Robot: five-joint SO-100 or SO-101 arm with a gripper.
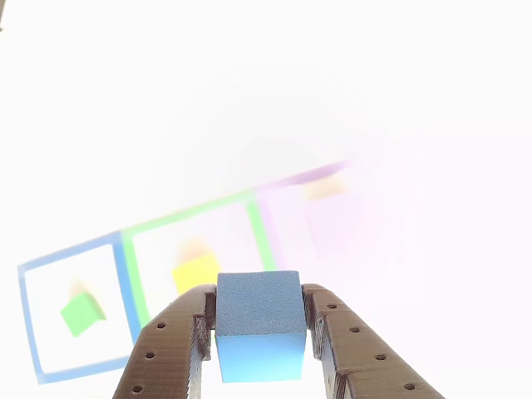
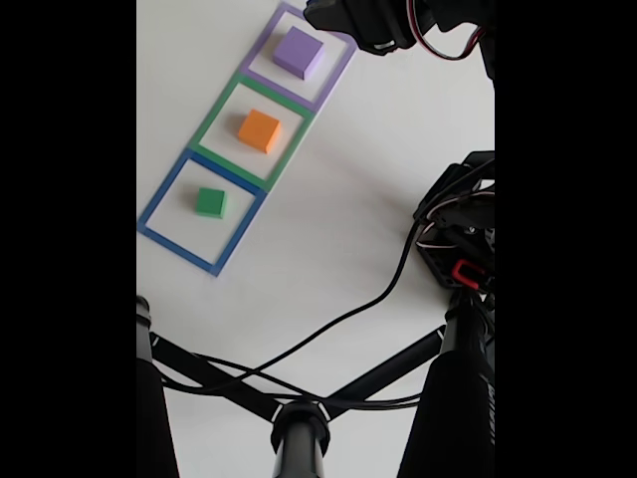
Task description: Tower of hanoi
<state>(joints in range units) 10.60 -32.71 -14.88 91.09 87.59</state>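
Note:
In the other view my gripper [image 1: 259, 301] is shut on the small blue cube [image 1: 258, 324], held between its brown fingers [image 1: 170, 349] above the table. Below it, a green block [image 1: 81, 314] lies in the blue tape square and a yellow block [image 1: 195, 274] in the green tape square. The purple square beyond is washed out by glare. The fixed view shows the green block [image 2: 210, 202], the yellow-orange block [image 2: 260, 130] and the purple block [image 2: 299, 52], each alone in its own square. There the dark gripper [image 2: 348, 22] hangs by the purple square's top right corner.
Three tape squares run in a diagonal row on the white table [image 2: 328, 179]. The arm's base with wires [image 2: 458, 239] stands at the right. Black stand legs [image 2: 299, 418] and a cable [image 2: 338, 319] cross the near part of the table.

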